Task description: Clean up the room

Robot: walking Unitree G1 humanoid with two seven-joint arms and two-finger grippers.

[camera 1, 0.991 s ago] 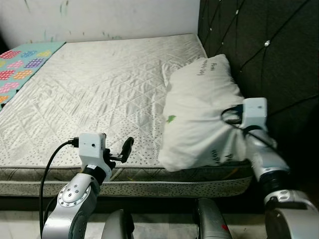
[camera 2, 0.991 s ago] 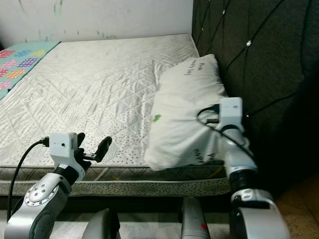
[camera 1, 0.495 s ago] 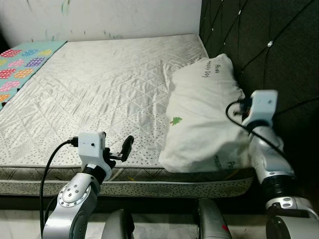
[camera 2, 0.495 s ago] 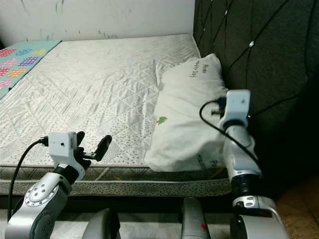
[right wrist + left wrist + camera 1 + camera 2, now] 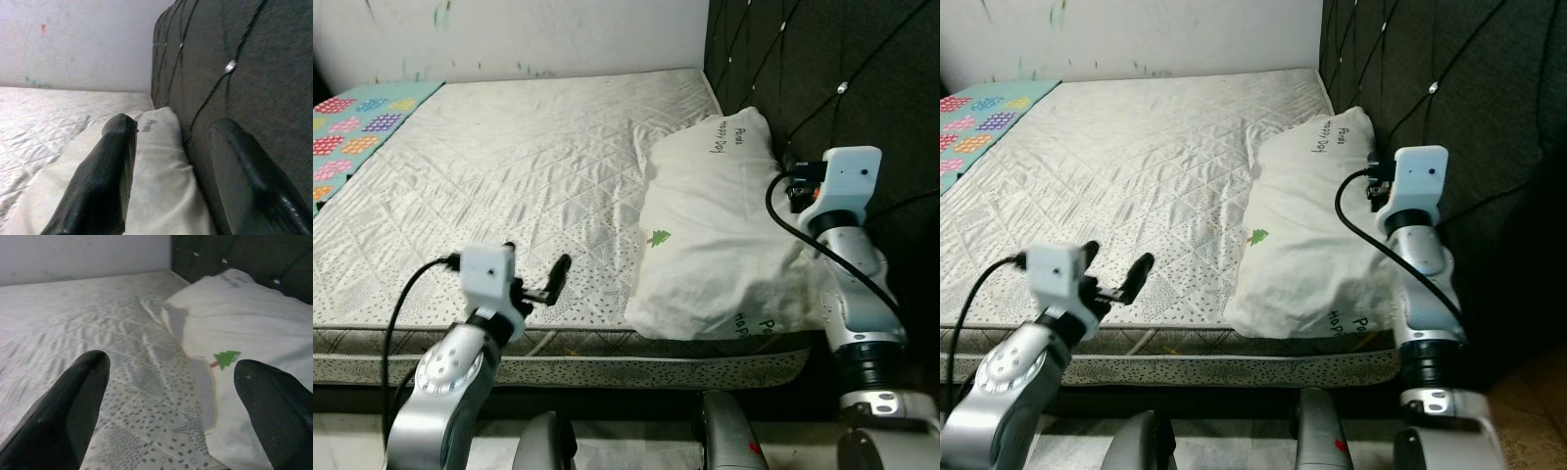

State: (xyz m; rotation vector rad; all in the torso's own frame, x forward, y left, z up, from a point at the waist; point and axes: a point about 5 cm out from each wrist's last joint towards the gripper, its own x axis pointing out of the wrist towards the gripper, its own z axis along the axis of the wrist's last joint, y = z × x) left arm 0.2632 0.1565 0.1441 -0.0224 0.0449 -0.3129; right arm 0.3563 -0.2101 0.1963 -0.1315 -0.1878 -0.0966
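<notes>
The right gripper (image 5: 166, 161) has lifted off the pillow (image 5: 724, 235), jaws released above its headboard (image 5: 842, 69) edge; the left gripper (image 5: 171, 396), jaws spread, hovers beside it over the mattress (image 5: 509, 166).

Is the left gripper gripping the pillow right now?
No, the left gripper is open over the mattress, its fingers apart and clear of the pillow.

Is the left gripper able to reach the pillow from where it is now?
Probably yes. The left gripper is open above the mattress edge, and nothing lies between it and the pillow, which rests to its right against the headboard.
</notes>
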